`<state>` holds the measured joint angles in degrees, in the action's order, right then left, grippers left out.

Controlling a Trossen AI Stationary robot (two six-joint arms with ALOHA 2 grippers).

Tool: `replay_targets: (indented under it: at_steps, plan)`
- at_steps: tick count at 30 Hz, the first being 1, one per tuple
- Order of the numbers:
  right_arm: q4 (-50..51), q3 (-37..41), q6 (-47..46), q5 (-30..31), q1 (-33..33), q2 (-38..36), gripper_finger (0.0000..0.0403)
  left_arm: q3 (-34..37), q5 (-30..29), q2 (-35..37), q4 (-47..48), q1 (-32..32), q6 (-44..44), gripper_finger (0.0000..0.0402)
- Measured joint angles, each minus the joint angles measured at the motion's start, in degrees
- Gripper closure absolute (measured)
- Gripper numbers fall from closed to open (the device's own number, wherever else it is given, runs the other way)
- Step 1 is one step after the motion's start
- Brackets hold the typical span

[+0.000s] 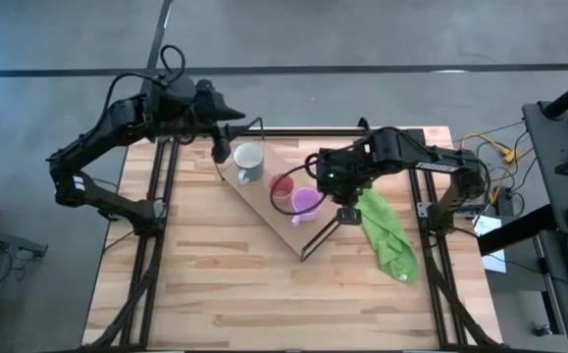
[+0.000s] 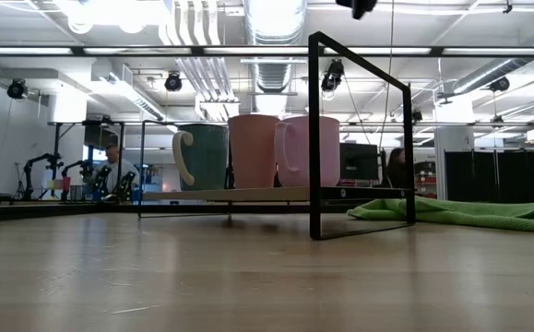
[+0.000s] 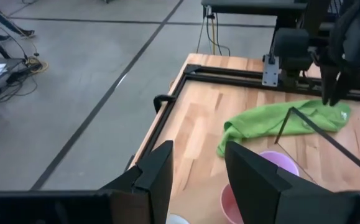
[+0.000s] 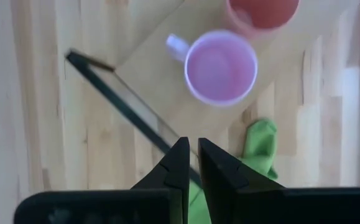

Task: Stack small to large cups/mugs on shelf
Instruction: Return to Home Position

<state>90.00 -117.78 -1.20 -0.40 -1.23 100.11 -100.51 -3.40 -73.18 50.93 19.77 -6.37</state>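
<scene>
The near half of the table lies bare and open, from 7 o'clock round to 5 o'clock. Past it stands the shelf, a pale plank whose long axis runs slantwise from 5 o'clock up to 11 o'clock. A thin black wire leg rises at its near end. Just beside that end, at 3 o'clock, a green cloth lies crumpled, leaving little room on that side.

Three vessels stand upright in a row along the plank, close together. Nearest is the lilac mug, then the pink cup, and farthest the grey-blue mug. Both mug handles turn toward about 7 o'clock.

The right gripper hangs above the shelf's near end, between the lilac mug and the cloth. Its fingers are pressed almost together with only a slit between them, and they pinch nothing. The left gripper is raised over the far end of the shelf at 11 o'clock, near the grey-blue mug. Its fingers are partly open and hold nothing.
</scene>
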Motion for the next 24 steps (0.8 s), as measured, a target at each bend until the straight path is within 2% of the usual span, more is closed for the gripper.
replay_targets:
  at_steps: [4,9,18,24]
  plan:
    - [0.05,6.37,-2.01,-0.44,0.0,-3.11,0.0374,0.11,-0.04,0.28,1.77,0.0,0.0,0.0269]
    - [-0.7,15.3,-5.52,-4.93,-0.04,-8.49,0.0374,0.2,-0.2,0.28,3.36,0.0,-0.02,0.0269]
    - [-7.54,31.75,-10.11,-5.79,-0.31,-20.6,0.0374,0.35,-0.43,0.28,4.14,0.0,-0.02,0.0269]
    - [-9.62,38.39,-13.79,-5.79,-0.28,-27.79,0.0374,0.37,-0.44,0.28,4.11,-0.01,-0.02,0.0269]
